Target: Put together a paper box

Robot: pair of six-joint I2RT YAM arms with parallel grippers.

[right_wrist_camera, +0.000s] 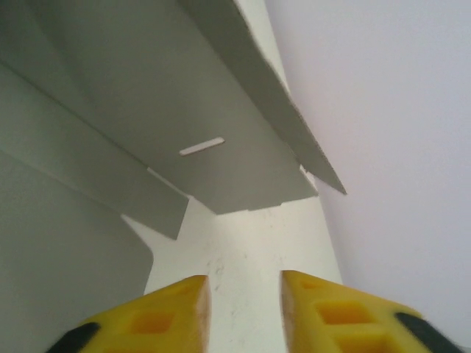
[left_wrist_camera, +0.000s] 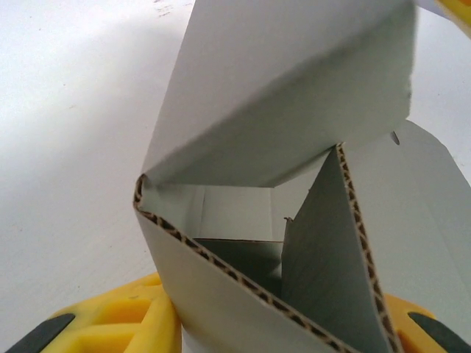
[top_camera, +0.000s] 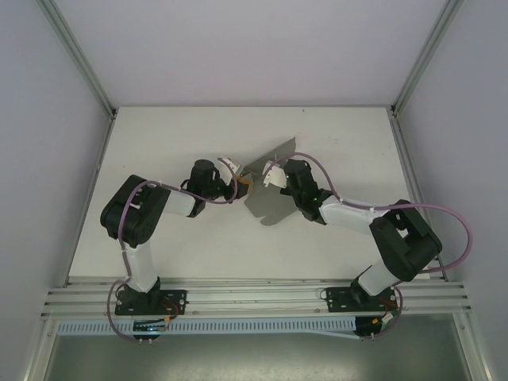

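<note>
The paper box (top_camera: pixel 275 152) is a half-folded grey cardboard sheet held up over the middle of the table. My left gripper (top_camera: pixel 236 176) is at its left end. In the left wrist view a folded corner of the paper box (left_wrist_camera: pixel 294 88) fills the space between the yellow fingers (left_wrist_camera: pixel 125 323), and my left gripper (left_wrist_camera: pixel 287 327) is shut on it. My right gripper (top_camera: pixel 270 175) is just right of the box. In the right wrist view my right gripper (right_wrist_camera: pixel 245 309) is open with bare table between its fingers. The paper box (right_wrist_camera: pixel 147 95), with a slot and loose flaps, hangs ahead of and above it.
The white table (top_camera: pixel 159 151) is enclosed by pale walls with aluminium posts (top_camera: pixel 79 55) at the back corners. An aluminium rail (top_camera: pixel 254 298) runs along the near edge and carries both arm bases. Purple cables loop beside each arm.
</note>
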